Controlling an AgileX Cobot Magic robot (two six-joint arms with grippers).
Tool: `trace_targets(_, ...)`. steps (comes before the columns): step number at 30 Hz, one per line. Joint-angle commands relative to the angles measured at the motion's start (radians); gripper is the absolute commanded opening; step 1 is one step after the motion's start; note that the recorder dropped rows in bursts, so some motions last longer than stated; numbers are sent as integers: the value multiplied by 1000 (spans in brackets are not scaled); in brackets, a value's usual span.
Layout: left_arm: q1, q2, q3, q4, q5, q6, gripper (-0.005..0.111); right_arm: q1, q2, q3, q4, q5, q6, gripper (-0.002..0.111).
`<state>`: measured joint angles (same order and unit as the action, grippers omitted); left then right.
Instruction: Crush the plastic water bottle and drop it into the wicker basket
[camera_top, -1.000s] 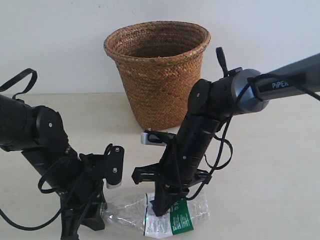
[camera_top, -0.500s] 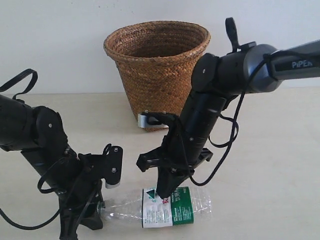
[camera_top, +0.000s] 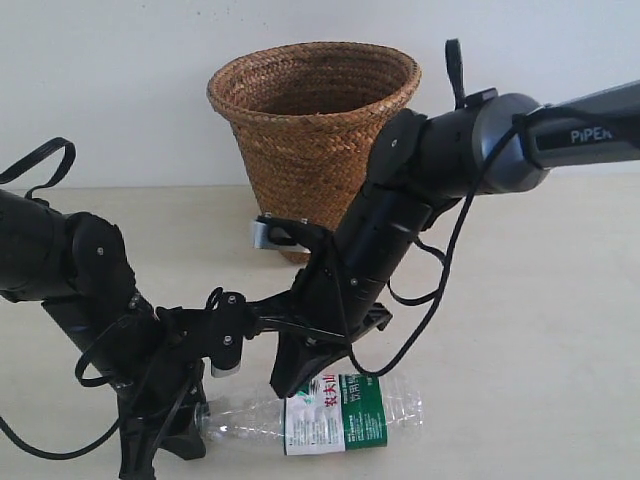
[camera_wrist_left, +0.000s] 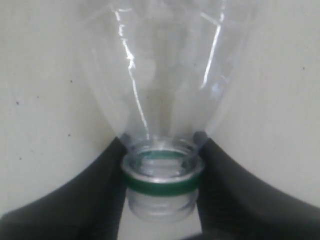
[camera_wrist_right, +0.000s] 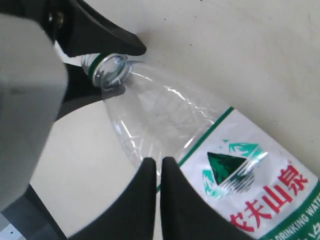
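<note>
The plastic water bottle (camera_top: 345, 412) lies on its side on the table, clear with a white-and-green label and red characters. Its mouth is open and a green ring sits on the neck. My left gripper (camera_top: 203, 420) is shut on that neck (camera_wrist_left: 161, 167), with a black finger (camera_wrist_left: 102, 170) on each side. My right gripper (camera_top: 288, 385) hangs just over the bottle's clear shoulder (camera_wrist_right: 160, 112) beside the label edge. Its jaws (camera_wrist_right: 159, 161) are shut with nothing between them. The wicker basket (camera_top: 320, 150) stands upright behind both arms.
A light wall runs close behind the basket. The right arm (camera_top: 470, 150) reaches in from the right, in front of the basket. The left arm (camera_top: 60, 260) fills the lower left. Bare tabletop (camera_top: 540, 350) lies to the right of the bottle.
My right gripper has lifted off the bottle's label, where it was pressing down, and moved left toward the neck. The squashed bottle has sprung back rounder. The left gripper has not moved.
</note>
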<state>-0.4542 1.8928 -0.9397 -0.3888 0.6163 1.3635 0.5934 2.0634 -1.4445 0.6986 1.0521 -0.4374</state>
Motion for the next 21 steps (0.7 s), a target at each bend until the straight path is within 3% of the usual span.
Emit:
trace_targets(1, 1, -2, -1, 5, 2, -18, 4, -1, 37, 2, 33, -12, -13, 0)
trace_targets(21, 1, -2, -1, 3, 4, -25, 4, -5, 202, 2, 20, -42, -20, 0)
